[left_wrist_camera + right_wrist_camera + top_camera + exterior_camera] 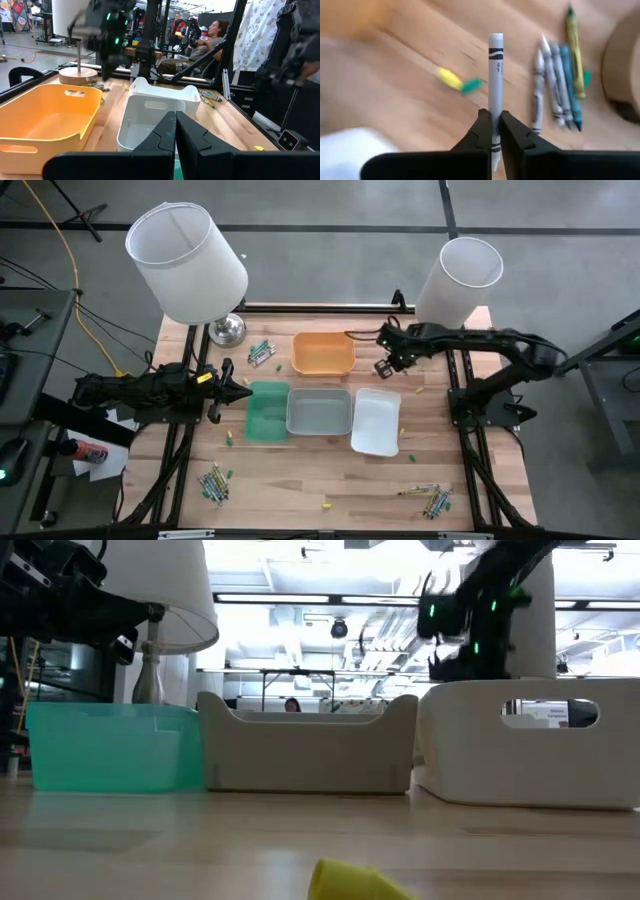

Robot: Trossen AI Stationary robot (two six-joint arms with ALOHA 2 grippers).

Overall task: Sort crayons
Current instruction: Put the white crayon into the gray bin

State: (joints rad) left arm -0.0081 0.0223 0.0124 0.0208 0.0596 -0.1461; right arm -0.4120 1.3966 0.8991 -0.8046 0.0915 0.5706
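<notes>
My right gripper (pixel 385 366) hangs above the table between the orange tray (pixel 323 353) and the right lamp, shut on a white crayon (pixel 496 75). Below it a row of several crayons (pixel 557 85) lies on the wood, with a yellow and a green stub (pixel 457 81) beside them. Other crayon heaps lie by the left lamp's foot (pixel 262 352), at the near left (pixel 215 483) and at the near right (pixel 432 499). My left gripper (pixel 175 119) waits shut and level at the table's left, by the green tray (pixel 267 413). My right gripper pinches the white crayon's paper wrap (pixel 495 106) between its two fingers, well toward the crayon's pointed end. The fingers come steeply from above and lie across the crayon. Its flat end (pixel 496 37) sticks out far beyond the fingers. The crayon is lifted clear of the table.
The grey tray (pixel 320 412) and white tray (pixel 377 421) stand in a row with the green one at mid-table. Two white-shaded lamps (pixel 187 262) (pixel 458 280) stand at the far corners. Yellow stubs (pixel 345 882) lie loose on the near wood.
</notes>
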